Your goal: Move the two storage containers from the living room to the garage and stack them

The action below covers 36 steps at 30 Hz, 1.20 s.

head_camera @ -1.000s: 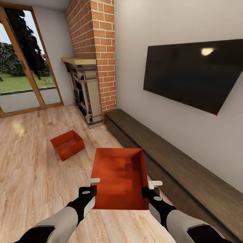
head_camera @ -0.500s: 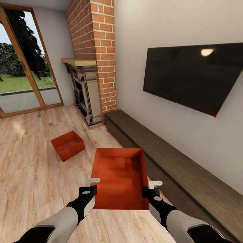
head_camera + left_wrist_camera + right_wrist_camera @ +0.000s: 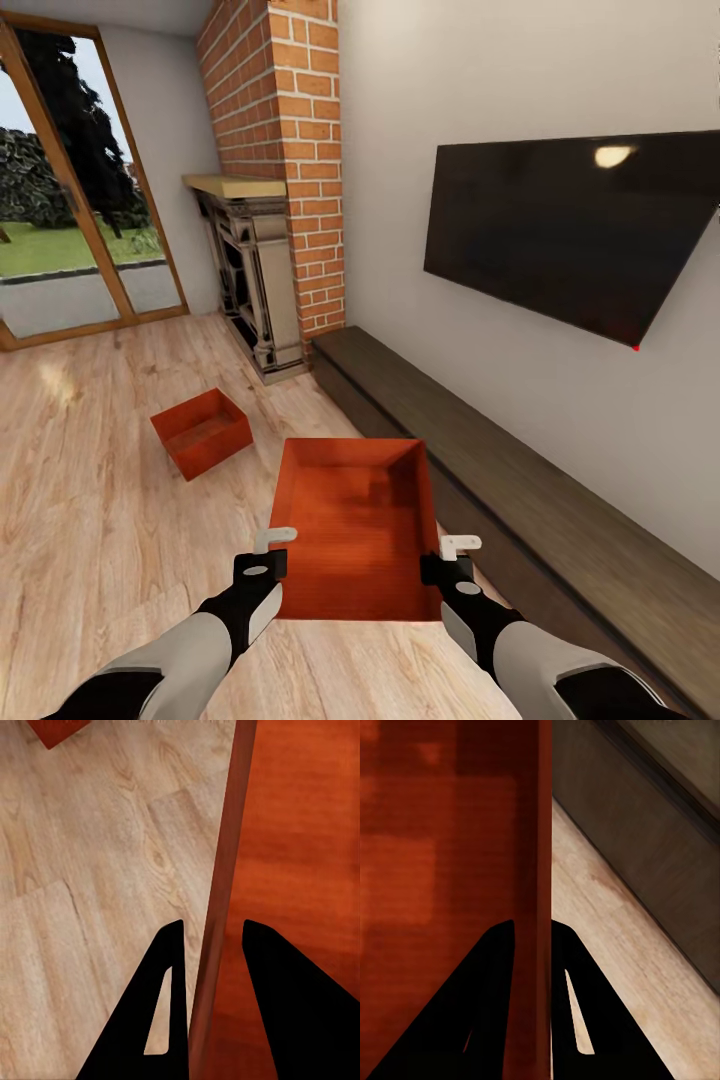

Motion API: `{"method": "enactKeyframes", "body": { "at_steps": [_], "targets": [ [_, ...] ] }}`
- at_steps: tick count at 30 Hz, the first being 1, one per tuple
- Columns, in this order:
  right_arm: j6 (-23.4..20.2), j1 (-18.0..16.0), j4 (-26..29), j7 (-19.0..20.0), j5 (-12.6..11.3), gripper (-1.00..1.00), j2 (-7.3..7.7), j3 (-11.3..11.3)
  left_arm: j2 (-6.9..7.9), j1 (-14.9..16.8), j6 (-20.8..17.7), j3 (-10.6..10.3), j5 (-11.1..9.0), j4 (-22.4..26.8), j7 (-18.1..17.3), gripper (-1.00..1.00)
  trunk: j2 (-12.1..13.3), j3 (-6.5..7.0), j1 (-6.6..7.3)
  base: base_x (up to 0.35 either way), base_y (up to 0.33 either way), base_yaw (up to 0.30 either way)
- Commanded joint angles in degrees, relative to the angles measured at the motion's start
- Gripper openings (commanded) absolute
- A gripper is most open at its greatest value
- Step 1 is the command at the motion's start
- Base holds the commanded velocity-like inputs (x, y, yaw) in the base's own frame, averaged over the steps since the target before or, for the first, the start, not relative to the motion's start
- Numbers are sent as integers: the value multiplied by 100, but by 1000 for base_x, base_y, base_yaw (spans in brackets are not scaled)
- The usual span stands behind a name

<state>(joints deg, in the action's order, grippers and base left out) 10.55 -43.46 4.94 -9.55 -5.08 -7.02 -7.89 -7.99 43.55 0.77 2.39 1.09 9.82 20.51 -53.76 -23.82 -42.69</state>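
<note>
Living room: light wood-plank floor [image 3: 90,520], red brick chimney [image 3: 285,150] over an ornate fireplace [image 3: 245,275], black wall TV [image 3: 570,225], long dark low bench [image 3: 500,480] along the wall on the right tool's side. Glazed door [image 3: 60,200] at far left.

Near storage container [image 3: 355,525]: orange-red, open-top, held level between the two tools, off the floor, just beside the bench. Far storage container [image 3: 200,430]: on the plank floor, ahead of the left tool and well apart from it.

Left tool [image 3: 210,1001]: fingers straddle the near container's left wall, one inside, one outside, pinching it. Right tool [image 3: 532,990]: same grip on the right wall, pressed onto it.
</note>
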Motion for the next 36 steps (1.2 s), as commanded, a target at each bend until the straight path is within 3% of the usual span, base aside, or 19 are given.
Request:
{"method": "enactKeyframes", "body": {
  "at_steps": [1, 36],
  "targets": [
    [30, -5, -19, -197, -115, -100, 39, 200, 10, 5, 10, 104, 137, 21, 32, -100, -4, 2, 0, 0, 0, 0],
    [26, -5, -19, -197, -116, -100, 35, 200, 8, 5, -23, 104, 146, 30, 31, -100, -4, 322, 0, 0, 0, 0]
  ]
}}
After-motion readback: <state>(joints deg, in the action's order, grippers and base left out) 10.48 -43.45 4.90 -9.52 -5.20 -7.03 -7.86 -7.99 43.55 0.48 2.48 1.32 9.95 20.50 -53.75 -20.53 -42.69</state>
